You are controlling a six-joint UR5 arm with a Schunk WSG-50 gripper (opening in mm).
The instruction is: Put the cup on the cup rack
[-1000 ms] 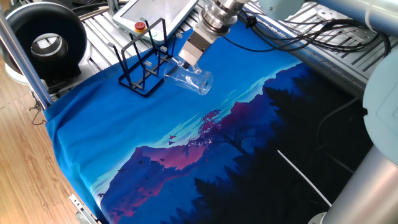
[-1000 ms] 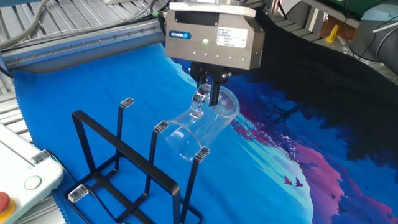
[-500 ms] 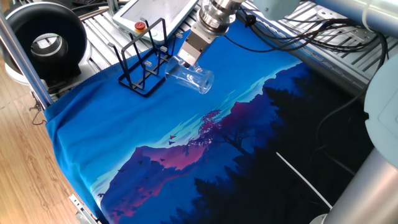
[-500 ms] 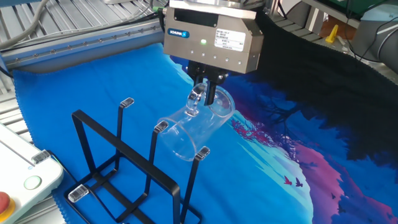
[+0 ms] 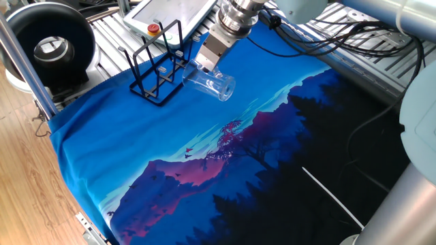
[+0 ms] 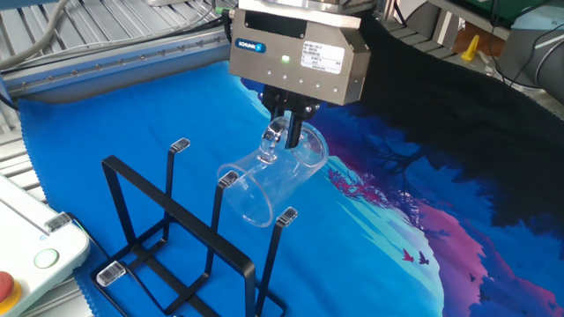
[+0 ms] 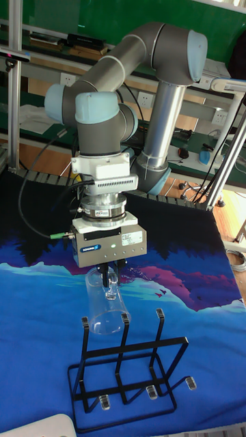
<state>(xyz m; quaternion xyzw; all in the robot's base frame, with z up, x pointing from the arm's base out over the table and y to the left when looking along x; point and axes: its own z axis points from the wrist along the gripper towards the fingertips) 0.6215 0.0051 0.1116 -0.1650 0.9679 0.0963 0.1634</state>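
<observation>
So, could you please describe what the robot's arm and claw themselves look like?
The arm has silver-grey tube links with light blue joint caps. A black cable loops down its side to the wrist. Below a white and a metal ring sits the claw: a boxy grey housing with a small blue logo, a white label and a green light, and two short dark fingers.

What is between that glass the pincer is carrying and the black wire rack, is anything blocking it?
Nothing visible. The pincer holds the cup tilted in the air, its open mouth right at the cup rack's upright prongs. Only air lies between them.
</observation>
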